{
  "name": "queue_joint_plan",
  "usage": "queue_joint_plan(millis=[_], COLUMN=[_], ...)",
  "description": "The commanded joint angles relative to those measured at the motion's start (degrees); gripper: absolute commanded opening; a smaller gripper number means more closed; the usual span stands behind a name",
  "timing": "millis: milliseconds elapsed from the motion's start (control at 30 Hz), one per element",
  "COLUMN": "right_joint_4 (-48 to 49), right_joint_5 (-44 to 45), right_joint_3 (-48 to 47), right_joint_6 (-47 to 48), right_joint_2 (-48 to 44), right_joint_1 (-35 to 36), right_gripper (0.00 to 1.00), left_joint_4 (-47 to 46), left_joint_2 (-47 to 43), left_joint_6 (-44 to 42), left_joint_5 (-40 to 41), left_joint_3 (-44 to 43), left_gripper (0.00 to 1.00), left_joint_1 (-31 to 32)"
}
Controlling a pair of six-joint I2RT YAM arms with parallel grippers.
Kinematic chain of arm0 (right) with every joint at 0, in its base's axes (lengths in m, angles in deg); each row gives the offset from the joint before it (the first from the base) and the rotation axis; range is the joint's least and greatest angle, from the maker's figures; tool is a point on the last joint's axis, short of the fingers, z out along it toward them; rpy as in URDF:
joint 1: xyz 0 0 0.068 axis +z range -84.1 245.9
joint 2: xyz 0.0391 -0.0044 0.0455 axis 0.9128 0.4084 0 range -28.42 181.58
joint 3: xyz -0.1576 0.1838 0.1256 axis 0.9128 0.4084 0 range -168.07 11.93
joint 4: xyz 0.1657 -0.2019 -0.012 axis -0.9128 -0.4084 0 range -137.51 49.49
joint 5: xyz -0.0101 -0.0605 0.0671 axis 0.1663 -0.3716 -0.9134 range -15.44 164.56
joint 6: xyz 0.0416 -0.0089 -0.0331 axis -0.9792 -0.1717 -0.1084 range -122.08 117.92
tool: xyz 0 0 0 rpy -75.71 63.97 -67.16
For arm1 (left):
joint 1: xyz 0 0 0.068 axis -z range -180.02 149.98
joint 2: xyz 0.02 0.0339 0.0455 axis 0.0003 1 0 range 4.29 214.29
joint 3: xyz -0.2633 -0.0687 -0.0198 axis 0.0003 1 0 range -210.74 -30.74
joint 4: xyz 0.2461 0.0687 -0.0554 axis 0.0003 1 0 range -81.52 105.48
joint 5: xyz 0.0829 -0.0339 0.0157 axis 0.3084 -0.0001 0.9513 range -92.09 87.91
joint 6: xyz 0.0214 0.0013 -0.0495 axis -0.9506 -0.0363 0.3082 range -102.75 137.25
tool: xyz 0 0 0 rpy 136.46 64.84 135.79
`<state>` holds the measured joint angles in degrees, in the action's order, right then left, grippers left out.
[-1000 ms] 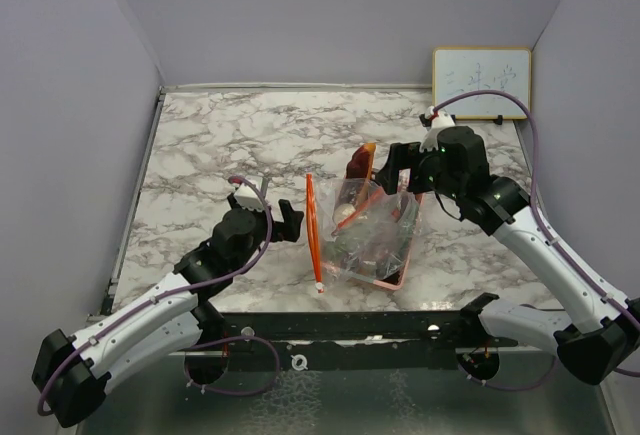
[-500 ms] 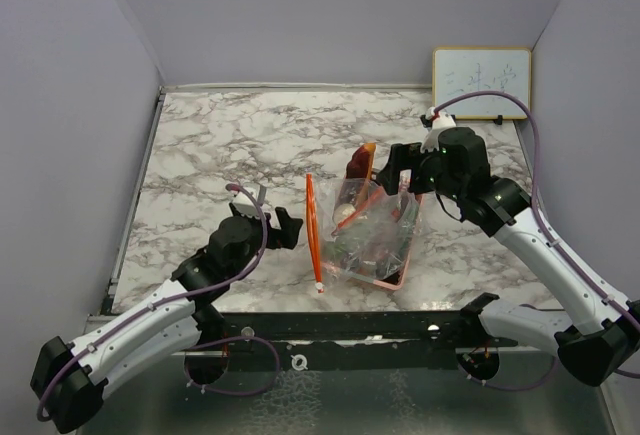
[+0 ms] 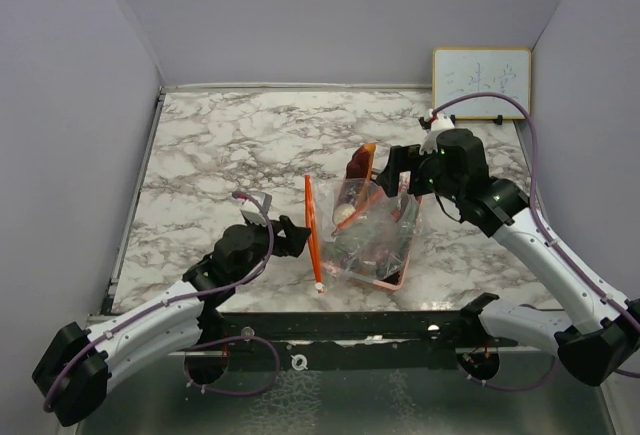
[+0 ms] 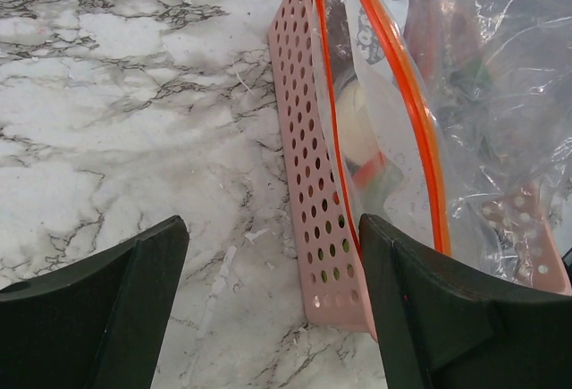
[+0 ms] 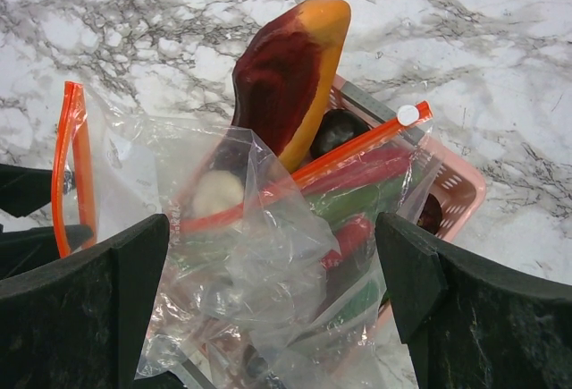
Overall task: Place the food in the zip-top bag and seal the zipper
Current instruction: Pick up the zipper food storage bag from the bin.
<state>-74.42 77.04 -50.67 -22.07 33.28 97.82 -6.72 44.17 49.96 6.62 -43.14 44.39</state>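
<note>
The clear zip-top bag (image 3: 372,227) with an orange zipper (image 3: 312,227) lies crumpled over the pink plastic basket (image 3: 395,277). Food shows through the plastic: a white mushroom-like piece (image 5: 217,192), red chili peppers (image 5: 362,173), green pieces (image 5: 357,203) and a dark round piece (image 5: 332,130). A red-orange piece (image 5: 290,76) sticks up at the far end. My left gripper (image 3: 292,238) is open, its fingers straddling the basket's near left wall (image 4: 315,192) and zipper strip (image 4: 402,103). My right gripper (image 3: 398,177) is open above the bag (image 5: 268,273), holding nothing.
A small whiteboard (image 3: 481,82) leans on the back wall at the right. The marble table (image 3: 220,145) stretches left and behind the basket. Grey walls close in the sides. A black rail (image 3: 330,323) runs along the near edge.
My left gripper has moved right and lower, up to the bag's orange zipper edge and the basket's left wall. My right gripper has hardly moved.
</note>
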Motion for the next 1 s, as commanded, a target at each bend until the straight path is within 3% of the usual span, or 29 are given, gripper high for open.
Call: queue_joint_plan(millis=[0,300,400,533,600,667,800,967], right_joint_4=[0.4,0.8,1.0,1.0,0.8,0.1,-3.2,-8.2], right_joint_5=[-0.4,-1.2,-1.8,-1.9,-1.5,-0.8,3.1,8.2], right_joint_3=[0.4,2.0,2.8,3.4,3.6,3.5,2.6,2.5], right_joint_6=[0.6,0.6,0.2,0.0,-0.3,-0.6,-1.5,-3.2], right_joint_2=[-1.0,-2.8,-3.1,-3.4,-3.8,-4.1,-4.5,-5.7], right_joint_1=[0.3,0.3,0.3,0.3,0.3,0.3,0.3,0.3], right_gripper=[0.99,0.99,0.99,0.99,0.99,0.99,0.99,0.99], left_joint_4=[-8.2,-23.8,-27.5,-33.1,-34.1,-31.9,-20.1,1.1], left_joint_2=[3.9,12.2,16.1,20.1,20.5,19.4,10.3,-3.9], left_joint_6=[1.1,5.1,6.0,7.4,8.1,8.7,8.2,5.7], left_joint_5=[-1.5,-5.5,-7.2,-9.0,-9.9,-10.4,-9.0,0.4], left_joint_3=[0.5,3.9,3.9,4.1,3.9,2.7,-1.4,-8.7], left_gripper=[0.79,0.79,0.63,0.57,0.33,0.02,0.0,0.0], left_joint_1=[0.4,0.4,0.4,0.4,0.4,0.4,0.4,0.3])
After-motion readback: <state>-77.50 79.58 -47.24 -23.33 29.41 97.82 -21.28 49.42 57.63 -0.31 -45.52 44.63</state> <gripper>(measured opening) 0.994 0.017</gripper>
